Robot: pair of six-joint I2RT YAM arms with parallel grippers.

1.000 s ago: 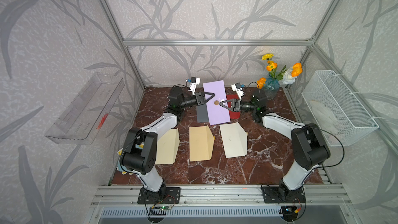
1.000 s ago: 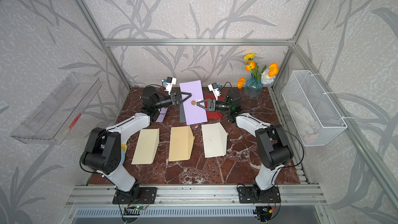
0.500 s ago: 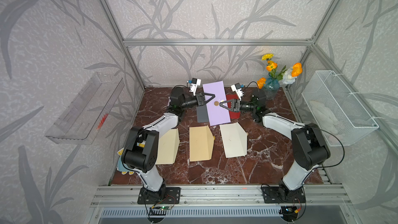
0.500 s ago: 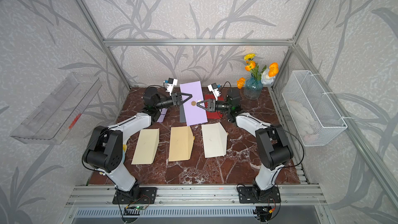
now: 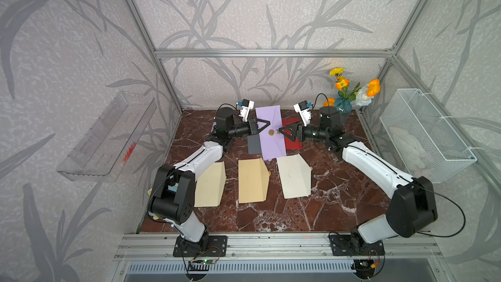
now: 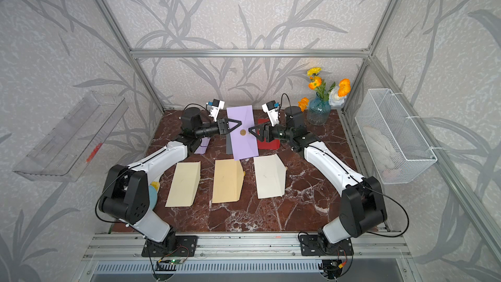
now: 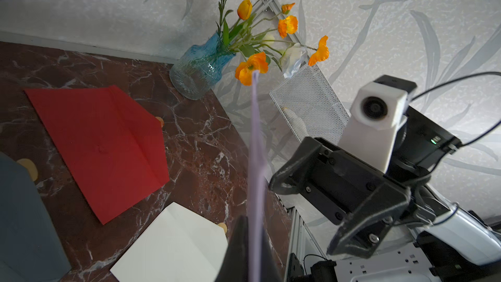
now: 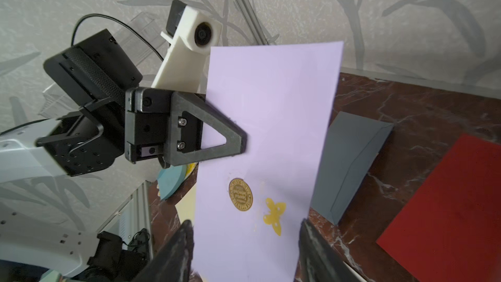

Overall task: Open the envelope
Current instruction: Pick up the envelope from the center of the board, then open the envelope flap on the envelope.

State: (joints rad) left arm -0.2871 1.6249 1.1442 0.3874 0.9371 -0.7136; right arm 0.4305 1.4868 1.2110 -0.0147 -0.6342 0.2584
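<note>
Six envelopes are counted: three cream envelopes (image 5: 253,180) in a row at the front, one grey envelope (image 5: 254,144), one red envelope (image 5: 293,143) and the lilac envelope (image 5: 272,145), plus one lilac piece (image 6: 202,149) half hidden under the left arm. The lilac envelope is held off the table at back centre, pinched at its edge by the fully closed left gripper (image 5: 267,123). The right gripper (image 5: 283,130) is spread wide and grips nothing. One gold seal (image 8: 240,194) and one butterfly sticker (image 8: 275,214) are noted on the envelope's face. The grey envelope is partly covered, and whether the flap is lifted cannot be told.
</note>
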